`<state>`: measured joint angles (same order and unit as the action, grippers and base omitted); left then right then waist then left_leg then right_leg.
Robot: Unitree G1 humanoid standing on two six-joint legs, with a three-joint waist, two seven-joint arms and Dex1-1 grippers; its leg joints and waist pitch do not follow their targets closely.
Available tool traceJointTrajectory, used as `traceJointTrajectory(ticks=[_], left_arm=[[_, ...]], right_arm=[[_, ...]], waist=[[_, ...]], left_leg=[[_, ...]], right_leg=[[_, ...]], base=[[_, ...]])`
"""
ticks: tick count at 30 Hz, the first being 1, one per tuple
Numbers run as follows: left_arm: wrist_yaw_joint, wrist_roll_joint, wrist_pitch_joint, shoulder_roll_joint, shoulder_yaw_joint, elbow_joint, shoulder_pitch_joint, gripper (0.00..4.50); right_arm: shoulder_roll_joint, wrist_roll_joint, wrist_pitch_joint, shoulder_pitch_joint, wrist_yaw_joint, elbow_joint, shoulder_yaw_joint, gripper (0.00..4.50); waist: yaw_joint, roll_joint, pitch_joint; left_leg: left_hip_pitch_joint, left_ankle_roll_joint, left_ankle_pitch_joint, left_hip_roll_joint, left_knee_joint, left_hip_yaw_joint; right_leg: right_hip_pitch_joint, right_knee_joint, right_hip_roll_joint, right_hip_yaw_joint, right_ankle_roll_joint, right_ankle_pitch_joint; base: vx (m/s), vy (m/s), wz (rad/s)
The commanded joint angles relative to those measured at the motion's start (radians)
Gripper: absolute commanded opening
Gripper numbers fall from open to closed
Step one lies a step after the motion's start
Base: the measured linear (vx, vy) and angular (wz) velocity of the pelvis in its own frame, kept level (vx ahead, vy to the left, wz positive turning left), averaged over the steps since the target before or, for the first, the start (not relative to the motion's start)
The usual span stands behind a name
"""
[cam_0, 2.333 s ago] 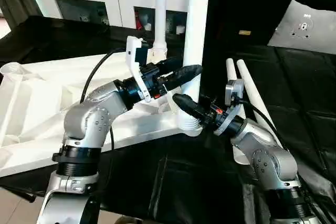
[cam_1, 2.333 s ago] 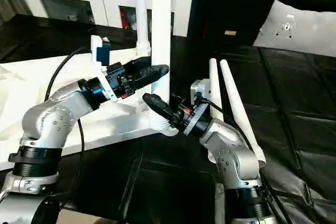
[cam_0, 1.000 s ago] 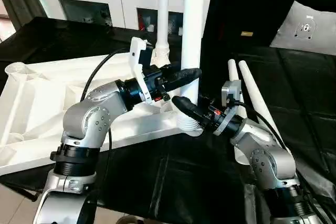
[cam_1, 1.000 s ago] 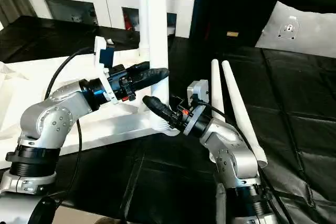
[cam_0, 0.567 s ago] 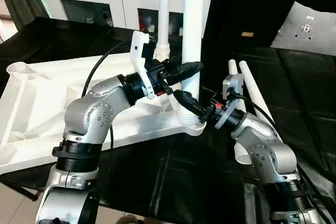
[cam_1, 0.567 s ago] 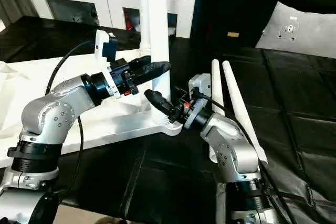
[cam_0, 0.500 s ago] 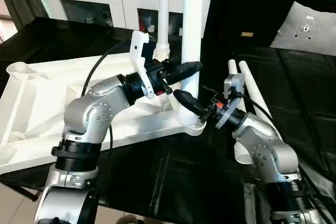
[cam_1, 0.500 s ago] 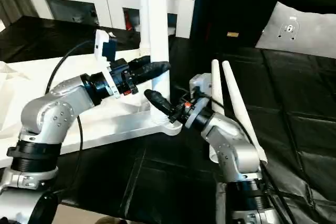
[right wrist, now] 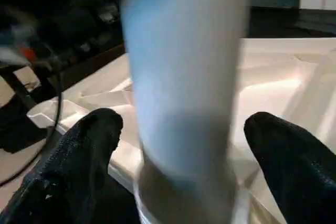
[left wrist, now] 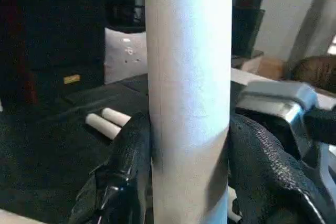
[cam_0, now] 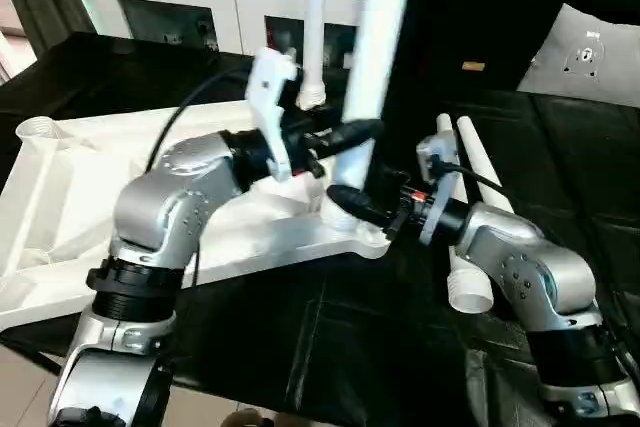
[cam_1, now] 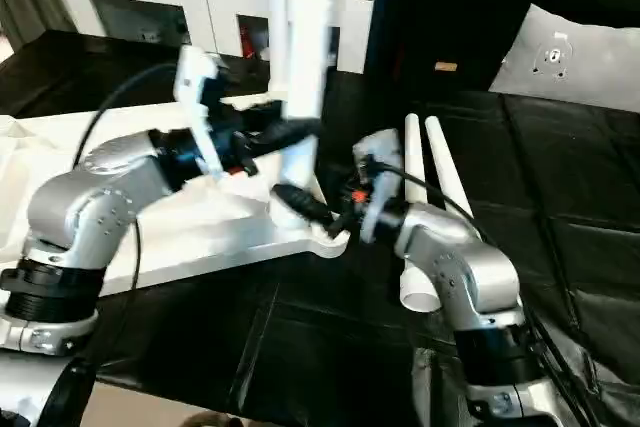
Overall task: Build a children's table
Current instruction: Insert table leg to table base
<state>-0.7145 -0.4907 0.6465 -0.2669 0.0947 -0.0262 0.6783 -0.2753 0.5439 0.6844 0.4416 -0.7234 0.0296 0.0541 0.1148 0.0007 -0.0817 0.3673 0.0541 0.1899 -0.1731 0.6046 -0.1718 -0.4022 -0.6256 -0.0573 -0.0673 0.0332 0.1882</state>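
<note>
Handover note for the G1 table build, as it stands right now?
Left pincer: shut on the near upright leg, fingers pressed on both sides.
Right pincer: open, fingers either side of that leg's base without touching.
Tabletop lies underside up on the black cloth. A second leg stands in the far corner socket.
Two loose legs lie side by side on the cloth to the robot's right.
Done: one leg standing in its socket. The near one is not fully seated.
Left: fit the near leg and the two loose legs, then turn the table upright.
</note>
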Motion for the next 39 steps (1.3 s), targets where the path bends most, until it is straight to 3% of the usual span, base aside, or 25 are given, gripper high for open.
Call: traceJointTrajectory(ticks=[1, 7, 9, 12, 14, 16, 30, 39], left_arm=[[-0.014, 0.024, -0.024, -0.010, 0.021, -0.031, 0.010, 1.86], [-0.031, 0.069, -0.046, -0.025, 0.069, -0.037, 0.006, 1.86], [-0.030, 0.073, -0.050, -0.027, 0.073, -0.033, 0.008, 1.86], [-0.032, 0.074, -0.051, -0.026, 0.073, -0.030, 0.010, 1.86], [-0.039, 0.078, -0.053, -0.028, 0.077, -0.031, 0.011, 1.86], [-0.040, 0.079, -0.056, -0.027, 0.077, -0.030, 0.011, 1.86], [-0.050, 0.091, -0.066, -0.025, 0.083, -0.023, 0.014, 1.86], [-0.045, 0.090, -0.059, -0.019, 0.085, -0.032, 0.015, 1.86]], right_arm=[[-0.001, 0.009, 0.027, 0.015, 0.019, 0.009, 0.004, 4.30], [0.001, -0.003, 0.051, 0.037, 0.028, -0.002, 0.002, 4.30], [-0.002, -0.002, 0.062, 0.042, 0.031, 0.000, 0.002, 3.95], [-0.004, 0.000, 0.067, 0.046, 0.035, 0.000, 0.003, 3.95], [-0.005, -0.003, 0.070, 0.049, 0.038, -0.002, 0.006, 3.55], [-0.006, -0.006, 0.071, 0.049, 0.037, -0.005, 0.009, 3.54], [-0.012, -0.016, 0.082, 0.044, 0.030, -0.014, 0.024, 2.24], [-0.012, -0.018, 0.077, 0.039, 0.022, -0.018, 0.031, 1.89]], waist=[[0.002, -0.004, 0.090], [0.003, -0.007, 0.090], [0.002, -0.008, 0.089], [0.003, -0.008, 0.090], [0.003, -0.010, 0.090], [0.003, -0.011, 0.090], [0.003, -0.007, 0.091], [0.004, -0.008, 0.091]], left_leg=[[-0.003, -0.016, 0.064, -0.047, -0.059, 0.016], [-0.004, -0.008, 0.066, -0.047, -0.060, 0.016], [-0.004, -0.005, 0.070, -0.046, -0.060, 0.015], [-0.003, -0.003, 0.063, -0.046, -0.059, 0.016], [-0.002, -0.005, 0.059, -0.046, -0.059, 0.015], [-0.002, -0.006, 0.059, -0.046, -0.059, 0.015], [-0.002, -0.003, 0.062, -0.045, -0.058, 0.015], [-0.001, -0.005, 0.062, -0.046, -0.058, 0.015]], right_leg=[[0.063, 0.072, -0.085, 0.055, 0.159, 0.169], [0.062, 0.073, -0.085, 0.055, 0.145, 0.186], [0.062, 0.074, -0.085, 0.055, 0.140, 0.197], [0.062, 0.072, -0.086, 0.055, 0.142, 0.188], [0.062, 0.072, -0.085, 0.055, 0.142, 0.180], [0.063, 0.072, -0.085, 0.055, 0.141, 0.184], [0.062, 0.072, -0.085, 0.055, 0.143, 0.181], [0.063, 0.071, -0.086, 0.055, 0.148, 0.178]], base=[[0.000, 0.000, 0.00], [0.000, 0.000, 0.00], [0.000, 0.000, 0.00], [0.000, 0.000, 0.00], [0.000, 0.000, 0.00], [0.000, 0.000, 0.00], [0.000, 0.000, 0.00], [0.000, 0.000, 0.00]])
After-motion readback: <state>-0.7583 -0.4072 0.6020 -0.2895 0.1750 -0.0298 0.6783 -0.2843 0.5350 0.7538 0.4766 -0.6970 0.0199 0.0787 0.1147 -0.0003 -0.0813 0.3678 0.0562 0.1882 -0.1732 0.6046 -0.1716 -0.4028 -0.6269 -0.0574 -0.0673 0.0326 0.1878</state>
